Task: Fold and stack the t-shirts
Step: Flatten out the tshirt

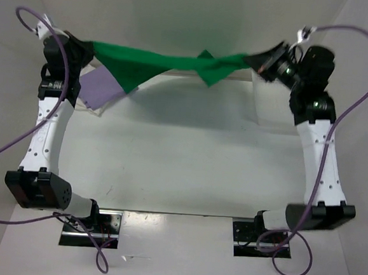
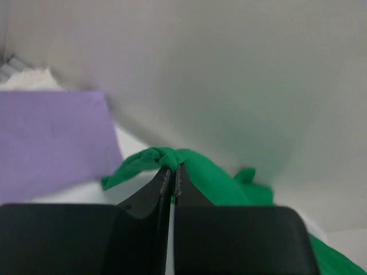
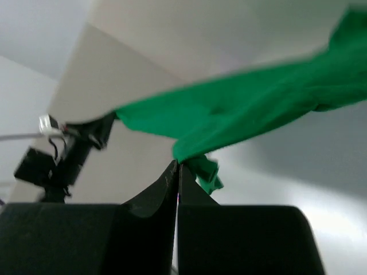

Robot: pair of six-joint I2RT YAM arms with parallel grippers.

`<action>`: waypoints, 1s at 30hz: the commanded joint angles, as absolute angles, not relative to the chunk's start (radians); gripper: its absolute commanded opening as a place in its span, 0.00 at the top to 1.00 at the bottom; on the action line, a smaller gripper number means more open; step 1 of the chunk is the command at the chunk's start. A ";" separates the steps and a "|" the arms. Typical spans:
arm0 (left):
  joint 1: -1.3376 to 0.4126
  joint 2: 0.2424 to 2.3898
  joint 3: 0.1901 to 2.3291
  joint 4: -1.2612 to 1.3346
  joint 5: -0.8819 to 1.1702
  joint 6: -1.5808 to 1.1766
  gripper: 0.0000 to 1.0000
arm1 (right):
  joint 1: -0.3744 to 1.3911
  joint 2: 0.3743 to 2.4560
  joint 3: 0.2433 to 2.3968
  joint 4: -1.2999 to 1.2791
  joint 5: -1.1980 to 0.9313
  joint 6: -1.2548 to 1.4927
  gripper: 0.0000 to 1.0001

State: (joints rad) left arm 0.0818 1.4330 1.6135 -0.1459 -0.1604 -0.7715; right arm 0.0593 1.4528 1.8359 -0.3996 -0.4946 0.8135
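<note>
The green t-shirt (image 1: pixel 152 62) hangs in the air over the far side of the bench (image 1: pixel 182 156), pulled into a band between the two arms. It is twisted right of its middle, and a wide flap droops on its left part. The left gripper (image 2: pixel 172 169) is pressed together on the shirt's left end. The right gripper (image 3: pixel 176 166) pinches its right end. Below the left end, the lilac t-shirt (image 1: pixel 98 87) lies flat on the bench.

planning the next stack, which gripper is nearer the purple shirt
Left. The left gripper, shut on the green shirt, hangs high over the purple shirt; the right gripper holds the green shirt's other end, far off to the other side.
</note>
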 commanded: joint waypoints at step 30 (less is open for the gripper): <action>0.086 1.233 0.861 -0.193 -0.011 -0.765 0.98 | 0.324 1.272 0.621 -0.402 -0.117 0.926 0.43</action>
